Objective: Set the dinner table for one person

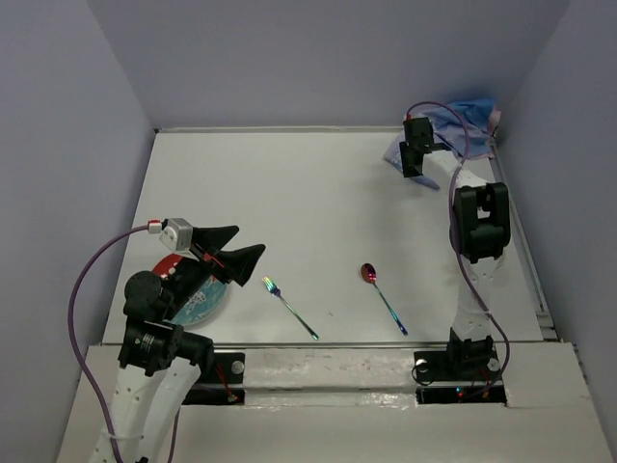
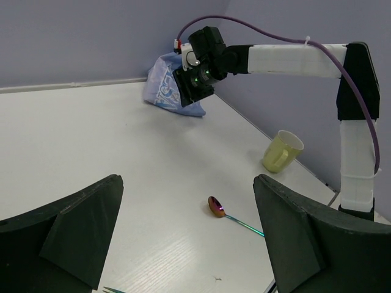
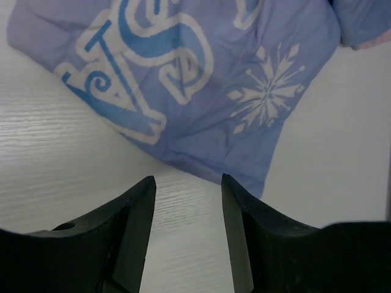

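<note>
The white dinner table (image 1: 289, 193) holds an iridescent fork (image 1: 289, 307) and an iridescent spoon (image 1: 383, 297) near the front. A plate with a blue pattern and red rim (image 1: 207, 301) lies at the front left, partly under my left arm. My left gripper (image 1: 249, 241) is open and empty above the plate's right edge; in its wrist view (image 2: 188, 180) the spoon (image 2: 217, 207) lies between the jaws, farther off. My right gripper (image 1: 415, 169) is open and empty at the back right, its jaws (image 3: 188, 179) just short of the blue snowflake cloth mat (image 3: 201, 79).
The crumpled cloth mat (image 1: 472, 121) lies in the back right corner against the walls. A yellow mug (image 2: 283, 151) stands near the table's right edge by the right arm; it is hidden in the top view. Grey walls enclose the table.
</note>
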Robot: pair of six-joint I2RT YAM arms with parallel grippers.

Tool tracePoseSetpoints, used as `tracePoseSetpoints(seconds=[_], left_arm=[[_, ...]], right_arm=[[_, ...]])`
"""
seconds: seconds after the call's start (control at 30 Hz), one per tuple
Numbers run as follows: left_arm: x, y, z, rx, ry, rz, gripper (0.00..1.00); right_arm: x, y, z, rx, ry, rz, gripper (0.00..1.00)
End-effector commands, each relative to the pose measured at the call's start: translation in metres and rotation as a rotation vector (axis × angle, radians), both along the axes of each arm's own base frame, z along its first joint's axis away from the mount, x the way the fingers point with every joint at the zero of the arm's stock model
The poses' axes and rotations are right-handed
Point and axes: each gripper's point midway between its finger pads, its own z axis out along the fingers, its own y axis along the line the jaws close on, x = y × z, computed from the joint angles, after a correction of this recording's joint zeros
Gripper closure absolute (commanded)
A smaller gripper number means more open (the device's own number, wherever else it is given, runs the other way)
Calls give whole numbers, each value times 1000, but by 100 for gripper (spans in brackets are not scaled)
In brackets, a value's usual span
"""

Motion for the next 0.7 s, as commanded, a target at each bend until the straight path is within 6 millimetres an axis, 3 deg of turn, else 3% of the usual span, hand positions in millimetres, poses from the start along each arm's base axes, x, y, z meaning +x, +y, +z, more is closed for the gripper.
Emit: tracePoseSetpoints(seconds=[0.0, 0.3, 0.47, 0.57, 0.6, 0.67], left_arm=[[1, -2, 4, -7, -12, -14, 1], [6, -5, -2, 3, 20, -19, 1], [6, -3, -1, 0, 15, -9, 1], [7, -3, -1, 0, 19, -8, 1], [7, -3, -1, 1, 18, -6, 1], [7, -2, 0, 1, 14, -4, 1]], right_arm=[[6, -29, 11, -135, 44, 10, 47], [3, -43, -24, -105, 138, 29, 45], [2, -40, -35, -96, 175, 38, 45], [7, -43, -41, -115, 180, 37, 50], [7, -44, -44, -121, 186, 37, 58], [6, -43, -51, -120, 199, 48, 64]])
